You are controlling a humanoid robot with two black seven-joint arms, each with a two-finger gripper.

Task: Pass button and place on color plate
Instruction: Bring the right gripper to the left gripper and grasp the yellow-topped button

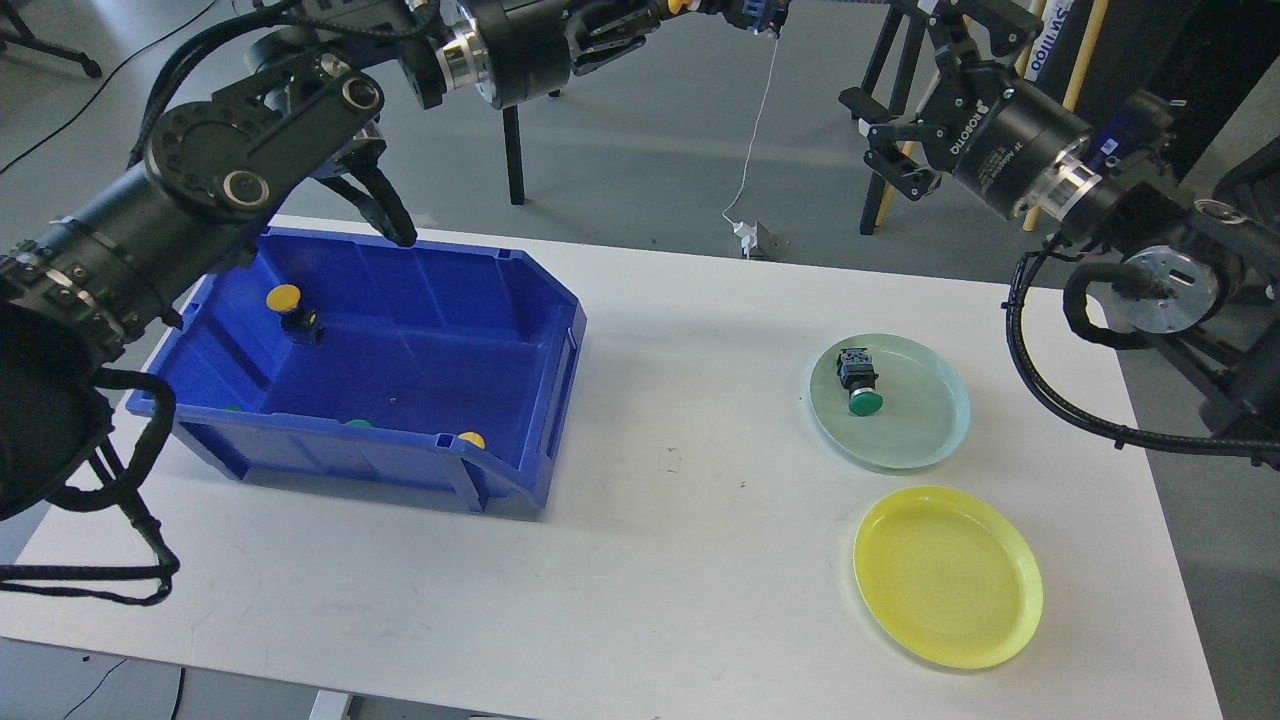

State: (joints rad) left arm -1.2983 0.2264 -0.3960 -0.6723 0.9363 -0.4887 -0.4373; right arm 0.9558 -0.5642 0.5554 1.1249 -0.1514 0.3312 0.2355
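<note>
1. Lying on its side on the green plate (925, 440), a green-capped button (858, 383), long axis running roughly top to bottom of the head view, green cap toward the near edge of the table, black body toward the far edge.
2. Sitting in the far left corner of the blue bin (540, 300), a yellow-capped button (290, 310), cap up and tilted slightly leftward.
3. Peeking above the bin's near wall: two green caps and one yellow cap (471, 439), bodies hidden.
4. Resting empty near the front right of the white table (650, 560), a yellow plate (947, 577), just beside the green plate, nearly touching.
5. Raised high beyond and to the right of the bin, left gripper (700, 8), pinching a small yellow-capped thing right at the frame's top; mostly cut off, so cannot tell more.
6. Hovering above and beyond the green plate, right gripper (885, 130), fingers spread, holding nothing.
7. Hanging behind the table, a white cord (757, 120) ending in a plug; black stand legs beyond.
</note>
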